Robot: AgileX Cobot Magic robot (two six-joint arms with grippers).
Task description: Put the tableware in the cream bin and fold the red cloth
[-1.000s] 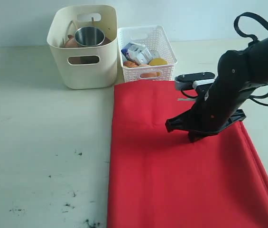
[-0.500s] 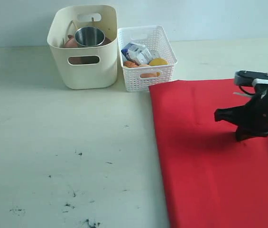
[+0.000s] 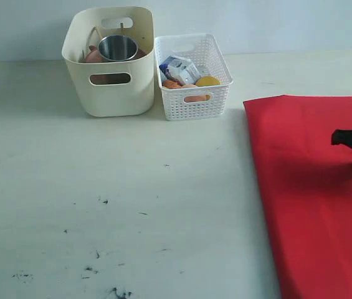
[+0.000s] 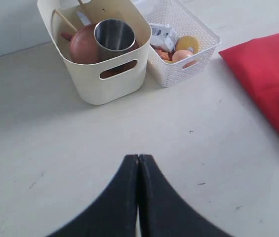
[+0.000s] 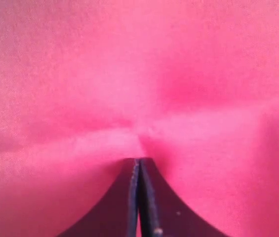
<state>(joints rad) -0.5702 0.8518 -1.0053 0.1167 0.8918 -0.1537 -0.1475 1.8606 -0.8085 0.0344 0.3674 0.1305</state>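
Clamped shut, the right hand (image 5: 139, 162) is pinching a pucker of the red cloth (image 3: 313, 199), which is lying at the desk's (image 3: 101, 187) 3 o'clock side, long axis running 12 to 6, while the left hand (image 4: 138, 165), closed empty, is hanging well apart from it.

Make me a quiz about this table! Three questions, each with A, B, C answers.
1. What colour is the big cloth? A) blue B) red C) green
2. Where is the steel cup? A) on the cloth B) on a shelf C) in the cream bin
3. The left gripper is: A) wide open B) shut and empty C) holding the cup
Answers: 1 B, it is bright red. 2 C, the cup stands inside the tall bin. 3 B, its fingers touch with nothing between them.
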